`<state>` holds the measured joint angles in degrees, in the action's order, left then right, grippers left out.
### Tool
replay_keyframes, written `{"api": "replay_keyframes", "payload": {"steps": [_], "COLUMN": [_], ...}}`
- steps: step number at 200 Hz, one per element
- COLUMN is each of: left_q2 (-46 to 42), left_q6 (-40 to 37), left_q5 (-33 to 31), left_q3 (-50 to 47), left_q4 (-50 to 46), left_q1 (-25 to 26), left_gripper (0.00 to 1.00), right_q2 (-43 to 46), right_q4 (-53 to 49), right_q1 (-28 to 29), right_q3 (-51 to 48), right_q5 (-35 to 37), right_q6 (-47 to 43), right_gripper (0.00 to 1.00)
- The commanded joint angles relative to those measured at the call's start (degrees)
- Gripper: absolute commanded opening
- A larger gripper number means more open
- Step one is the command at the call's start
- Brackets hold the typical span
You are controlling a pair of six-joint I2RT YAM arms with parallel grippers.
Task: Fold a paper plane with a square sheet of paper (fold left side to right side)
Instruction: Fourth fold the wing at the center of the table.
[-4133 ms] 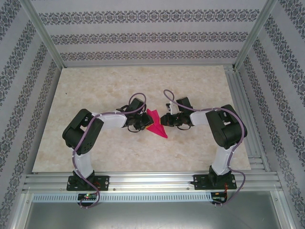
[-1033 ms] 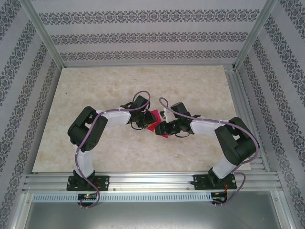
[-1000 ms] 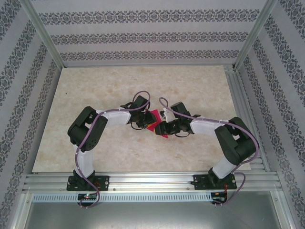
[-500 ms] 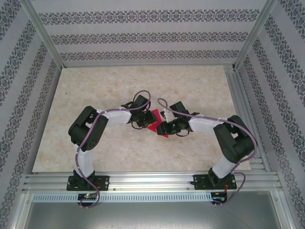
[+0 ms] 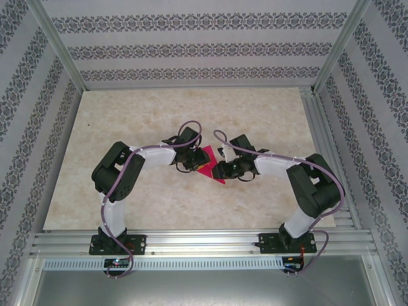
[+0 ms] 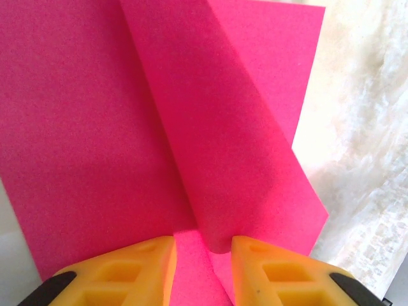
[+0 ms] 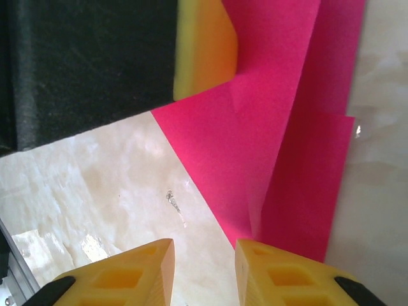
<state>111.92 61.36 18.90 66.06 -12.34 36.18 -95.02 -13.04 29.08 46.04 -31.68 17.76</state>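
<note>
Step in hand, I'd say: the left-to-right fold. The magenta sheet of paper, a pointed wedge, lies on the marble-look table w/ its left flap raised and curling rightward.

Left gripper is at the sheet's left edge, fingers apart. The flap's root stands between them, prob. not pinched, though the wrist cam is too close to be sure. Right gripper is at the sheet's right edge, fingers spread, holding nothing, one tip over the paper.

Next move calls for carrying the flap across the centre crease, edges aligned, then pressing flat while the right gripper pins the sheet.

No brands, labels or writing readable.
</note>
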Motion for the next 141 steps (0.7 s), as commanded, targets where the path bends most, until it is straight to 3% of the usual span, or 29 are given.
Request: {"api": "replay_keyframes", "payload": {"steps": [1, 141], "left_q2": [2.8, 2.78], "left_q6": [-0.72, -0.74], "left_q5": [-2.64, -2.47], "left_q3": [-0.03, -0.23], "left_q4": [-4.01, -3.88], "left_q1": [0.64, 0.66], "left_gripper": [0.32, 0.33], "right_q2": [1.4, 0.4], "right_q4": [-0.32, -2.71], "right_q1": [-0.69, -1.22], "right_q3": [0.45, 1.4], "right_q5": [0.66, 3.9], "right_q6": [-2.07, -3.43], "right_gripper": [0.31, 0.32]}}
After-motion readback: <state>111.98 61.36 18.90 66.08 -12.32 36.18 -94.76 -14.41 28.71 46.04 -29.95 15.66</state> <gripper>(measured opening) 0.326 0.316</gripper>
